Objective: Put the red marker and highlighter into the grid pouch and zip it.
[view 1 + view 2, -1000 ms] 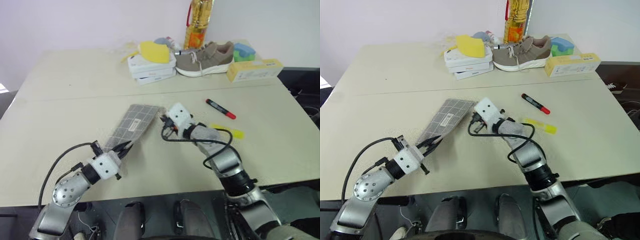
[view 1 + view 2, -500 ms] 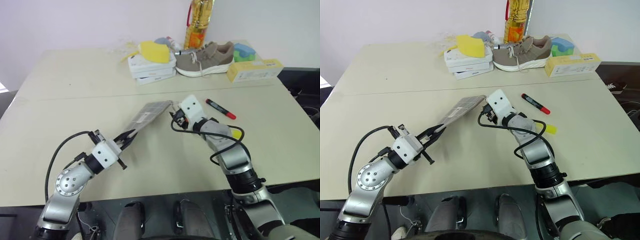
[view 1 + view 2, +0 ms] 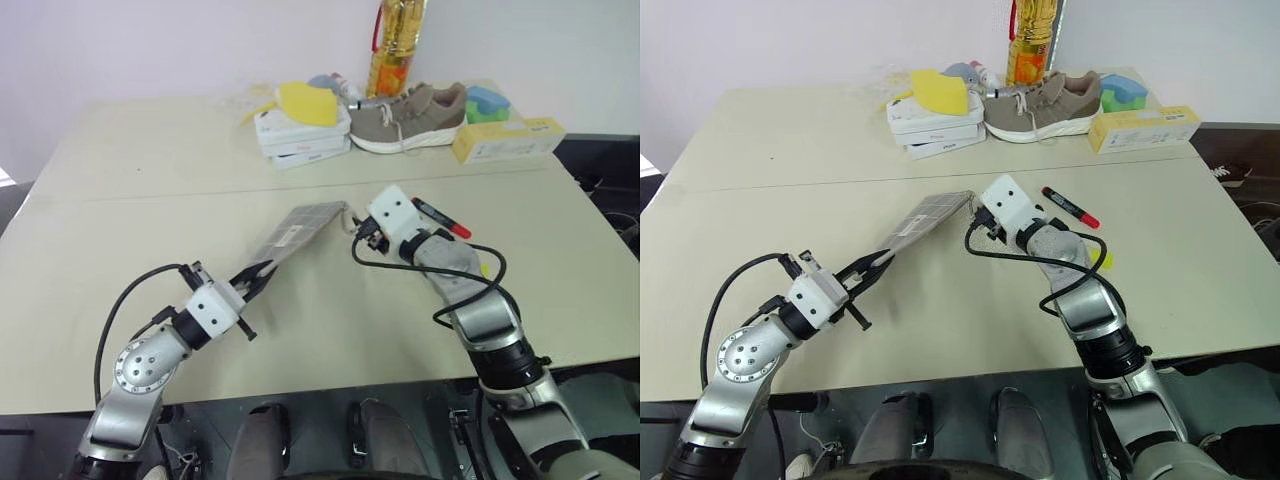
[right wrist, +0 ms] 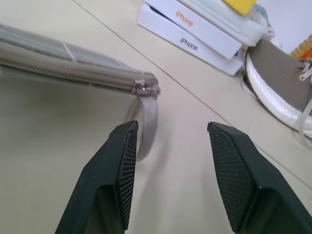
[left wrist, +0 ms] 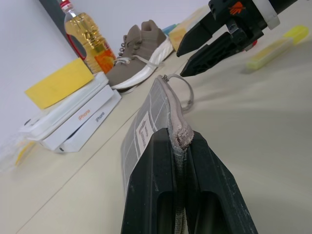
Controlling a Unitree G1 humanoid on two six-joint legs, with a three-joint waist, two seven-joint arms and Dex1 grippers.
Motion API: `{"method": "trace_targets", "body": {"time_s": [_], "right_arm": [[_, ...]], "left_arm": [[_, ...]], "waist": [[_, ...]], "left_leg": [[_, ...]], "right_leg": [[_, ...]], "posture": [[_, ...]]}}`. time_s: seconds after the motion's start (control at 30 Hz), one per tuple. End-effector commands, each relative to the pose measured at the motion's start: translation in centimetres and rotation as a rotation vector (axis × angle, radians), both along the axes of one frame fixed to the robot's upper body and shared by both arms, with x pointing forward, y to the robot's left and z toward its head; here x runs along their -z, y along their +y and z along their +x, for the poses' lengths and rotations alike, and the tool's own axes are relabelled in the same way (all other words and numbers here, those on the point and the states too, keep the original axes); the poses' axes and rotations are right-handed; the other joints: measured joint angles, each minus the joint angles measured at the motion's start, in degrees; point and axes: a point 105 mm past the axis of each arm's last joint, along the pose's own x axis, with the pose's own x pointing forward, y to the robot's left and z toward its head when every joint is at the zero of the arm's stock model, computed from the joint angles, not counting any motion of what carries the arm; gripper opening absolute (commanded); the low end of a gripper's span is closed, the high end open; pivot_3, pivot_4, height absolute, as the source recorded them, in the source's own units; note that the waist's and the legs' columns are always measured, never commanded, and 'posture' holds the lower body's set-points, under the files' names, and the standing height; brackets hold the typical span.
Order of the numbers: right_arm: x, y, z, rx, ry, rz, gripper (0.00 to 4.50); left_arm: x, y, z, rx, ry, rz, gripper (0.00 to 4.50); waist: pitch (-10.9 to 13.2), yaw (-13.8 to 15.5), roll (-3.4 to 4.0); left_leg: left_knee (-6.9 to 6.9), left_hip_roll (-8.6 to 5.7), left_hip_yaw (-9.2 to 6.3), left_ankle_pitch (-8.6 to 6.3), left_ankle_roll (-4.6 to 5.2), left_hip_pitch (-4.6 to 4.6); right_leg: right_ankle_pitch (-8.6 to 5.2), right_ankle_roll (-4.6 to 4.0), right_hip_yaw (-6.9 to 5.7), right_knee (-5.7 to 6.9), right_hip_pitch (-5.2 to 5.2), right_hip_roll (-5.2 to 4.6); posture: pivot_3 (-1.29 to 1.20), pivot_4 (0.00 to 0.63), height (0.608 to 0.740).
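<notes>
The left gripper (image 3: 252, 279) is clamped tight on the near end of the grid pouch (image 3: 300, 226), its two black fingers (image 5: 214, 190) pressed against the fabric on either side. The pouch stands on edge, lifted off the cream table (image 3: 150, 230) at the near end and slanting away to the far right, its white label (image 5: 144, 130) showing on the gridded side. At the far end the zipper pull (image 4: 145, 87) sits at the corner with a grey cord loop (image 4: 147, 124) hanging from it.

The right gripper (image 3: 980, 222) hovers just beside that far end, its jaws standing apart with nothing between them; the cord loop lies just ahead of one finger (image 4: 119, 180), and whether it touches cannot be told.

The red marker (image 3: 441, 217) lies on the table just to the right of the right gripper's white wrist block. The highlighter (image 3: 1098, 257) lies nearer, mostly hidden behind the right forearm.

Along the far edge of the table stand stacked white iPhone boxes (image 3: 300, 135) with a yellow sponge (image 3: 305, 102) on top, a brown sneaker (image 3: 412, 115), a bottle of oil (image 3: 395, 45) and a long yellow box (image 3: 508, 139)
</notes>
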Motion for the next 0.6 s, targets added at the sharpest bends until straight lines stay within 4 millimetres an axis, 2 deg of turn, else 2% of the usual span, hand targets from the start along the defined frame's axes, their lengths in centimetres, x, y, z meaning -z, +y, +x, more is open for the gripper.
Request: {"method": "trace_targets", "body": {"time_s": [0.03,0.33,0.37,0.43,0.53,0.6], "right_arm": [[-1.2,1.2,-0.6,-0.065,-0.026,0.026,2.34],[-0.5,1.6,0.4,-0.05,0.02,0.094,2.34],[-0.5,1.6,0.4,-0.05,0.021,0.096,1.95],[-0.4,1.6,0.5,-0.05,0.027,0.099,1.52],[-0.3,1.6,0.5,-0.049,0.026,0.097,0.05],[-0.4,1.7,0.5,-0.052,0.021,0.093,0.05]], "left_arm": [[-1.1,-0.5,-0.3,0.022,-0.053,-0.013,0.0],[-1.3,-0.7,-0.3,0.034,-0.058,-0.017,0.0],[-1.3,-0.7,-0.3,0.034,-0.058,-0.017,0.0],[-1.3,-0.7,-0.3,0.034,-0.058,-0.017,0.0],[-1.3,-0.7,-0.3,0.036,-0.058,-0.017,0.0],[-1.3,-0.7,-0.3,0.037,-0.057,-0.018,0.0]], "waist": [[0.0,0.04,0.0],[0.0,0.04,-0.01],[0.0,0.04,-0.01],[0.0,0.04,-0.01],[0.0,0.04,-0.01],[0.0,0.04,-0.01]], "left_leg": [[0.01,0.0,0.0,0.0,0.0,0.0],[0.01,-0.01,0.0,0.0,0.0,0.0],[0.01,-0.01,0.0,0.0,0.0,0.0],[0.01,-0.01,0.0,0.0,0.0,0.0],[0.02,-0.01,0.01,0.0,0.0,0.0],[0.01,-0.01,0.01,0.0,0.0,0.0]], "right_leg": [[0.0,0.0,0.0,0.0,0.0,0.0],[0.0,0.0,0.0,0.0,0.01,-0.01],[0.0,0.0,0.0,0.01,0.01,-0.01],[0.0,0.0,0.0,0.01,0.01,-0.01],[0.0,0.0,0.0,0.01,0.01,-0.01],[0.0,0.0,0.0,0.01,0.01,-0.01]], "posture": [[0.0,0.15,0.74],[0.0,0.15,0.74],[0.0,0.15,0.74],[0.0,0.15,0.74],[0.0,0.15,0.74],[0.0,0.15,0.74]]}}
